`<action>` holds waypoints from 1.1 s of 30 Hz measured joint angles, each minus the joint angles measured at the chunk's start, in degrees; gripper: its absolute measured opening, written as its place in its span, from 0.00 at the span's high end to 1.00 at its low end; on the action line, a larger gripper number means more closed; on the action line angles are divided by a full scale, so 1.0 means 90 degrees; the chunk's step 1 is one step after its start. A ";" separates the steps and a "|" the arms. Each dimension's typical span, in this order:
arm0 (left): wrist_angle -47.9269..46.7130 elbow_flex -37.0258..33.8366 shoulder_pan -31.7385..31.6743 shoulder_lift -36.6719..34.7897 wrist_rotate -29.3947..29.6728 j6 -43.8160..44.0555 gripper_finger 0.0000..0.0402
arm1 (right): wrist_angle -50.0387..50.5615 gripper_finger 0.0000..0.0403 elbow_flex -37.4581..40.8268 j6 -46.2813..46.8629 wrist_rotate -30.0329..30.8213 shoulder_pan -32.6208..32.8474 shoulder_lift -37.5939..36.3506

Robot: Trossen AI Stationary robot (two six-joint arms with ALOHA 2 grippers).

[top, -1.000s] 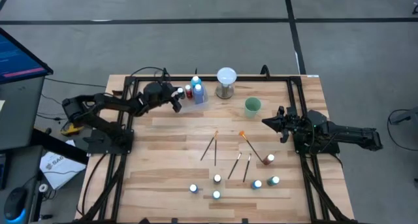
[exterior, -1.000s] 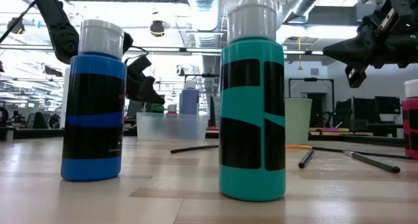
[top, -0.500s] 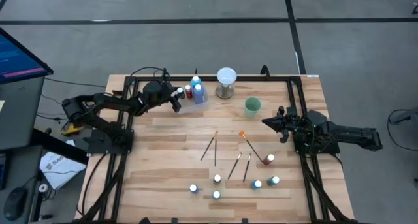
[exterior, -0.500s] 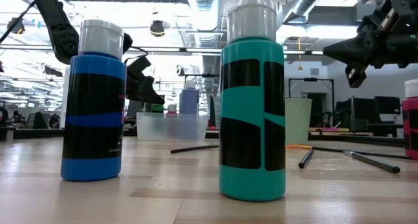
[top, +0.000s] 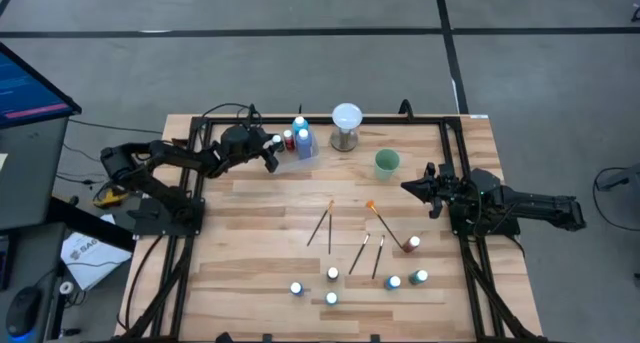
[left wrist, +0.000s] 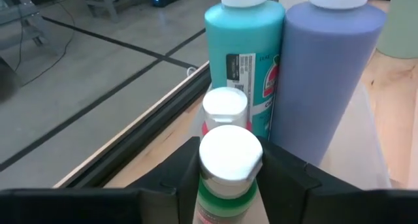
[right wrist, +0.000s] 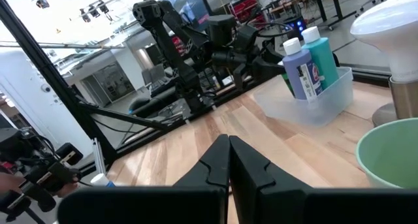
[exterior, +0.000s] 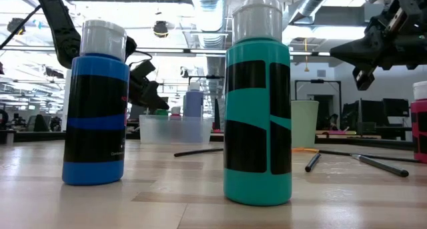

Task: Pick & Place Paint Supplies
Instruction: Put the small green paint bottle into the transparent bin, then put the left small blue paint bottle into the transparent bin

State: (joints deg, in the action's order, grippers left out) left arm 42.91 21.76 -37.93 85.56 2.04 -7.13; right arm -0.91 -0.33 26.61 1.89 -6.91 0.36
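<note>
A clear plastic bin (top: 303, 150) at the table's far left holds a teal bottle (left wrist: 245, 61), a lilac-blue bottle (left wrist: 323, 74) and a small red bottle (left wrist: 225, 110). My left gripper (left wrist: 230, 175) is at the bin's left end, shut on a small green bottle (left wrist: 225, 201) with a white cap. Several bottles (top: 332, 274) stand near the front edge, among them a blue one (exterior: 97, 109) and a teal one (exterior: 258, 109). Thin brushes (top: 322, 223) lie flat mid-table. My right gripper (top: 408, 187) waits shut at the right, above the table. My left gripper pinches the green bottle between its two fingers, one on each side of the white cap (left wrist: 230, 152) and the shoulder below it. The fingers come from the table's left, slanting slightly down. The bottle stands upright beside the red bottle; its bottom is hidden by the fingers.
A white globe on a metal base (top: 346, 125) stands right of the bin. A green cup (top: 387, 162) sits in front of my right gripper. A small red bottle (top: 411, 244) stands near the brushes. Black frame rails (top: 190, 213) run along both sides.
</note>
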 joint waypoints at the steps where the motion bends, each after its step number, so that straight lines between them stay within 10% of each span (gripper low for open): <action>1: 0.0013 0.0000 0.0000 0.0000 0.0000 0.0000 0.67 | 0.0000 1.00 -0.0001 0.0031 -0.0001 -0.0001 -0.0002; 33: -0.0189 0.0005 0.0014 -0.1019 -0.0001 -0.0017 0.44 | 0.0000 1.00 0.0001 0.0049 -0.0001 0.0001 -0.0001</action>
State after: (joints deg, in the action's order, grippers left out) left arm 41.21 21.80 -37.80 76.38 2.03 -7.29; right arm -0.91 -0.32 27.05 1.89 -6.90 0.35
